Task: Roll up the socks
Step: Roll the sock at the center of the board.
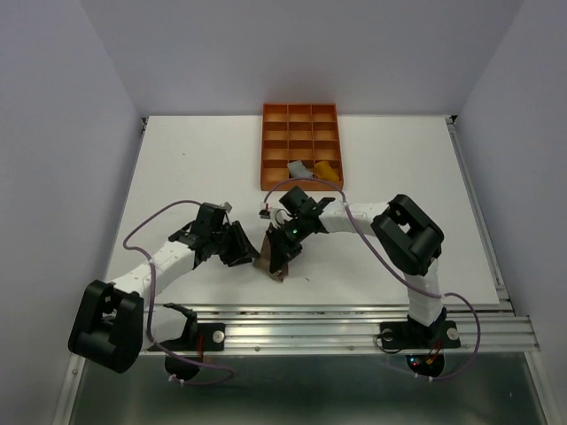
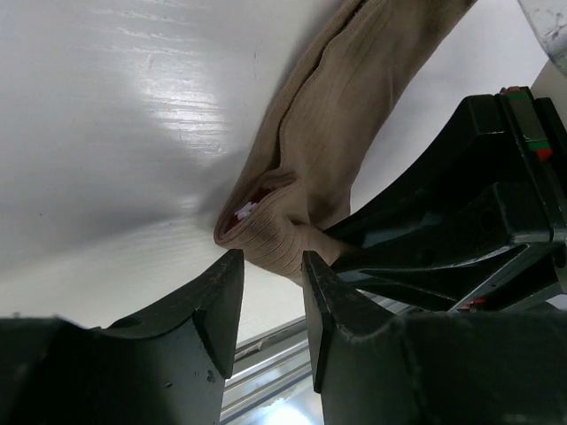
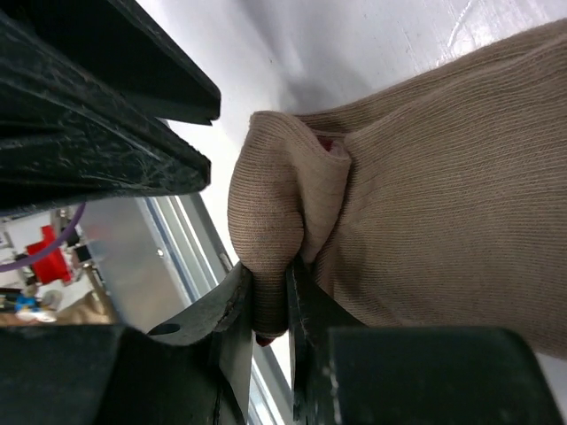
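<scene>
**Top external.** White bench. An orange tray is set at the far side, with a grey sock and a mustard sock in its near compartments. A taupe sock is found near the front edge, largely hidden between the left end effector and the right end effector.

**Left wrist.** The left jaws are stood apart. The folded cuff end of the taupe sock lies just beyond their tips and is not gripped. A striped edge is glimpsed inside the fold.

**Right wrist.** The right jaws are clamped on a bunched fold at the cuff end. The rest of the sock trails across the bench.

**Hazards, judged.** The fold is held by one thin pinch only, so it could spring open if the fabric slips. The two end effectors are crowded together, so a collision is possible. The roll may be dragged towards the bench edge.
</scene>
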Controlling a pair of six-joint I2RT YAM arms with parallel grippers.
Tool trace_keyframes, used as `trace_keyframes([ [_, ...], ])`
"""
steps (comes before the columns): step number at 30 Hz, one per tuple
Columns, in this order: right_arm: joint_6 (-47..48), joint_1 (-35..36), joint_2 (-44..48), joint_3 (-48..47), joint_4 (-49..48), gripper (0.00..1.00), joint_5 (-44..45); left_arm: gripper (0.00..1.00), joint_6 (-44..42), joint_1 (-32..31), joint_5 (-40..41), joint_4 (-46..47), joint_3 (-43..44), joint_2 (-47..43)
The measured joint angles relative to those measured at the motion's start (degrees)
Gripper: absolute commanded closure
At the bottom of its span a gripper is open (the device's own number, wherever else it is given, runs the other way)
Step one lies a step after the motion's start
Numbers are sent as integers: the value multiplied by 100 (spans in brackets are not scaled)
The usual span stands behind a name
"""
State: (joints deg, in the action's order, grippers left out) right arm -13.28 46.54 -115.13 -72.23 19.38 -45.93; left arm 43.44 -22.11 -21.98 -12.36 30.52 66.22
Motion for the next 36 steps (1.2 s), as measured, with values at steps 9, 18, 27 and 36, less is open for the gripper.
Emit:
trace_keyframes([
  [9, -662, -332, -284, -50, 85, 99, -348, 52, -59, 0, -68, 317, -9, 369],
  [18, -1102, -599, -459, -50, 120, 98, -415, 44, -109, 0, -210, 424, -109, 413],
  [27, -1207, -599, -501, -94, 140, 97, -382, 44, -162, 0, -577, 767, -280, 802],
  [36, -1204, -610, -535, -114, 179, 96, -378, 46, -136, 0, -973, 1394, -282, 1226],
])
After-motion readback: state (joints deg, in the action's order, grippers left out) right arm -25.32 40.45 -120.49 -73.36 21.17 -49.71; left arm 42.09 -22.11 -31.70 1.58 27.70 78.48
